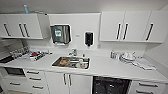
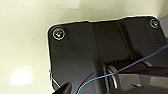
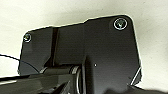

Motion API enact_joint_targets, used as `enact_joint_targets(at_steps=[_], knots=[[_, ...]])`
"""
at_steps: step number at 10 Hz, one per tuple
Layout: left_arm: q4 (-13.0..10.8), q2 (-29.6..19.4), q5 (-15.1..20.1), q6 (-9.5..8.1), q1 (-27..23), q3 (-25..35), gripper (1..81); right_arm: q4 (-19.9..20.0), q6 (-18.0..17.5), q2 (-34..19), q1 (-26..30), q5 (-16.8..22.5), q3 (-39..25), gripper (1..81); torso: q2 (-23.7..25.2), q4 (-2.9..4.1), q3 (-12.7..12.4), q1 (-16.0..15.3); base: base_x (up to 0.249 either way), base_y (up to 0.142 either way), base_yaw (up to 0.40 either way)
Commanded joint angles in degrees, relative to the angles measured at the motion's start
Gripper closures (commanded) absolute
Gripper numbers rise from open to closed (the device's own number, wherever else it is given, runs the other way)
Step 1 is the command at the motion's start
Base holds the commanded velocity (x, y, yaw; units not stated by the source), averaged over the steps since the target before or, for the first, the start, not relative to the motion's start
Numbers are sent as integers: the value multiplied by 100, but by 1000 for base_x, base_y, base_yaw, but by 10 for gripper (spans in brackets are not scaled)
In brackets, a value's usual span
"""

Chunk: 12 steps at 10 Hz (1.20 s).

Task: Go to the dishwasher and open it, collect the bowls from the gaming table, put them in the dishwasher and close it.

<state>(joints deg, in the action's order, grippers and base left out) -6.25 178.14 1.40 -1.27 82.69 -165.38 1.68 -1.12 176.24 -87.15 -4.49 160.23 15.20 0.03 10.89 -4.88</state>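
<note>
Kitchenette counter, seen head-on.
Dishwasher [image 1: 111, 86] stands open (dark racks showing) beneath the worktop [image 1: 105, 67] — pincer state: cannot tell.

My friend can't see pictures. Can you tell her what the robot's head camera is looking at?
A white kitchen counter with a steel sink in the middle holding some dishes. Below the counter to the right, the dishwasher shows a dark inside. White cupboards hang on the wall, with a paper towel dispenser and a black soap dispenser between them.
</note>
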Motion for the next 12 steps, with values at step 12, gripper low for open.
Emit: enact_joint_targets(at_steps=[12], knots=[[-69, 99, 317, 65, -292, -12, 10, 43, -11, -34, 290, 317, 51, 10, 0, 0, 0, 0, 0, 0, 367]])
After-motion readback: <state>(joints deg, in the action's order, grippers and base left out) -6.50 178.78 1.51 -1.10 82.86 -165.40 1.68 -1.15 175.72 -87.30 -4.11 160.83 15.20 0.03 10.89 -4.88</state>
